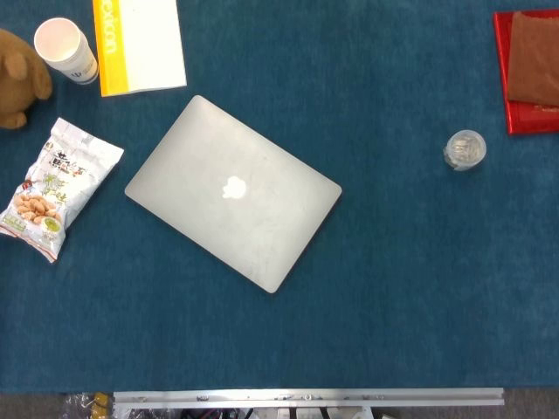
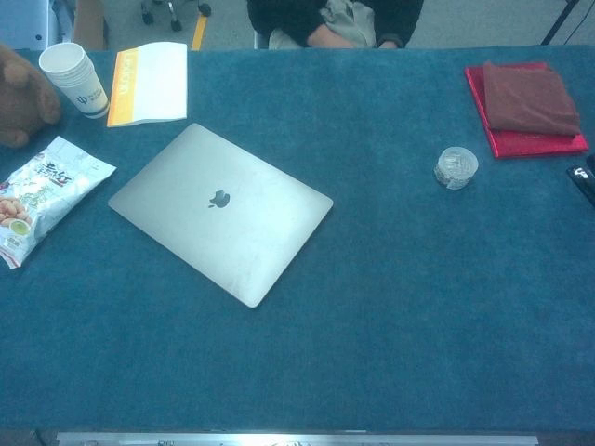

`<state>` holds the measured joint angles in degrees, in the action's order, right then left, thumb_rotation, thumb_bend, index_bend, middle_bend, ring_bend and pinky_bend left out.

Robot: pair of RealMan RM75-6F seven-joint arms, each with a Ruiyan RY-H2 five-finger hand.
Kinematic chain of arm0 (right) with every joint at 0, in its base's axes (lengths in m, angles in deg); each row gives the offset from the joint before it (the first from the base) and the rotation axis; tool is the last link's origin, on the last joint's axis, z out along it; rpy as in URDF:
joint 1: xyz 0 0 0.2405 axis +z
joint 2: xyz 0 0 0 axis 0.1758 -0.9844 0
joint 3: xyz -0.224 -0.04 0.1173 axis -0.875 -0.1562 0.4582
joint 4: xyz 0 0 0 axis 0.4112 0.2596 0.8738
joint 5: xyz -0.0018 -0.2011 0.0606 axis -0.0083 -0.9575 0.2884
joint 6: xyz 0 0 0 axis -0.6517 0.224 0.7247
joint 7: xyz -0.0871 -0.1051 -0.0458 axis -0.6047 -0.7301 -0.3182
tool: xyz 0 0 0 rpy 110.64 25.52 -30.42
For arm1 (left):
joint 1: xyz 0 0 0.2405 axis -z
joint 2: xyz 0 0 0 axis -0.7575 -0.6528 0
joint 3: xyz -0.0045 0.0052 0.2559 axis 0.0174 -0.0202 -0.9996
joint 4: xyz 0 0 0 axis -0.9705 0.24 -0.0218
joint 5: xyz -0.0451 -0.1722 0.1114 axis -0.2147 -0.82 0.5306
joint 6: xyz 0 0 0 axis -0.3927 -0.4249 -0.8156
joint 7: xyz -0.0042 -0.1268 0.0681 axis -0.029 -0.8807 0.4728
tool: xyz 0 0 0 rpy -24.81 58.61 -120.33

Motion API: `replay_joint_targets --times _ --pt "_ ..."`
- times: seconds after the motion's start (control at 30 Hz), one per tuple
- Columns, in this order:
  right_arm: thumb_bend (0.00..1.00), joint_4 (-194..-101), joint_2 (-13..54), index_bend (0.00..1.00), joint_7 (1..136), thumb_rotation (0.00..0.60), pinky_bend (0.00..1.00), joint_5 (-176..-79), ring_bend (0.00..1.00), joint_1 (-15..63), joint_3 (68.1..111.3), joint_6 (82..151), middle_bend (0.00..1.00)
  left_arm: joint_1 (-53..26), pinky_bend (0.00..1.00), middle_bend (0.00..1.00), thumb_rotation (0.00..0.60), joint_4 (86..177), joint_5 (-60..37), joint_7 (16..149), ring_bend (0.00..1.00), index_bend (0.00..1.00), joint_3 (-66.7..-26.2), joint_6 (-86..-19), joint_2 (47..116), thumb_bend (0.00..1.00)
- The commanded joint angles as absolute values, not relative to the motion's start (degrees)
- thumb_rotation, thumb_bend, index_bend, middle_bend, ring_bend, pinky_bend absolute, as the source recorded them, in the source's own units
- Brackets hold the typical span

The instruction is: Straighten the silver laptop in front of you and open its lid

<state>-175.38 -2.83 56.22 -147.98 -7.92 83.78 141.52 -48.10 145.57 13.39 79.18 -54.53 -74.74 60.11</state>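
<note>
The silver laptop (image 1: 233, 192) lies shut on the blue table cloth, left of centre, with its lid logo facing up. It is turned askew, its long edges running diagonally from upper left to lower right. The chest view shows the same laptop (image 2: 220, 211) at the same slant. Neither of my hands appears in either view.
Left of the laptop lie a snack bag (image 1: 54, 186), a brown plush toy (image 1: 17, 78), a paper cup (image 1: 66, 50) and a yellow-white booklet (image 1: 140, 44). To the right are a small clear container (image 1: 465, 149) and a red tray with brown cloth (image 1: 528, 70). A small black object (image 2: 582, 180) pokes in at the right edge.
</note>
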Motion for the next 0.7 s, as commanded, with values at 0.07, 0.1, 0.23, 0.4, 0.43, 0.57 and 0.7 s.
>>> replay_joint_targets --times 0.07,0.1,0.23,0.4,0.43,0.57,0.7 --pt "0.38 -175.4 -2.6 0.09 56.0 0.6 0.15 -148.2 0.06 -7.8 83.8 141.3 0.09 -47.9 0.04 0.0 0.6 145.2 13.8 79.0 0.0 0.02 -54.7 -74.4 60.3 0.29" --pt "0.38 -175.5 -2.6 0.09 56.0 0.6 0.15 -148.3 0.06 -7.8 83.9 141.3 0.09 -47.9 0.04 0.0 0.6 145.1 14.0 79.0 0.0 0.02 -54.8 -74.3 60.2 0.29" --pt "0.38 -175.8 -2.7 0.09 56.0 0.6 0.15 -148.4 0.06 -7.6 84.3 141.4 0.09 -47.4 0.04 0.0 0.6 144.9 15.3 79.0 0.0 0.02 -55.4 -73.8 60.0 0.29" --pt "0.38 -176.1 -3.0 0.09 55.7 0.6 0.15 -148.5 0.06 -7.2 84.9 141.2 0.09 -45.8 0.04 0.0 0.6 145.3 18.0 79.5 0.0 0.02 -56.5 -71.8 59.0 0.29" --pt "0.38 -176.1 -3.1 0.09 55.5 0.6 0.15 -148.5 0.06 -7.1 85.0 141.2 0.09 -45.4 0.04 0.0 0.6 145.6 18.6 79.8 0.0 0.02 -56.9 -71.2 58.8 0.29" --pt "0.38 -176.8 -3.3 0.09 54.9 0.6 0.15 -148.0 0.06 -6.4 86.1 140.8 0.09 -43.1 0.04 0.0 0.6 147.2 21.8 81.9 0.0 0.02 -58.2 -68.0 58.1 0.29" --pt "0.37 -177.7 -3.8 0.09 53.8 0.6 0.15 -147.8 0.06 -5.6 86.8 140.4 0.09 -40.5 0.04 0.0 0.6 149.0 24.3 84.7 0.0 0.02 -59.0 -64.8 58.0 0.29"
